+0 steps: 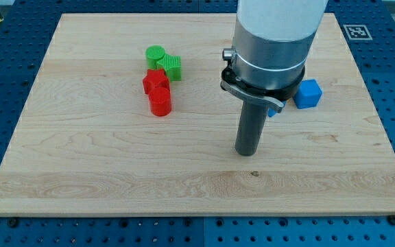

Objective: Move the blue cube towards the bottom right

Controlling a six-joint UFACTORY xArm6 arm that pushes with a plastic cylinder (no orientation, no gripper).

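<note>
The blue cube (308, 94) sits on the wooden board (101, 171) at the view's right, partly hidden on its left side by the arm's body. My tip (247, 152) rests on the board below and to the left of the blue cube, about a cube's width or more away, not touching it. A small bit of blue (271, 112) shows just under the arm's collar; I cannot tell what it is.
A cluster stands at the view's upper left of centre: a green cylinder (155, 55), a green block (171, 66), a red star-like block (155, 82) and a red cylinder (160, 101). The board's right edge (382, 137) is near the cube.
</note>
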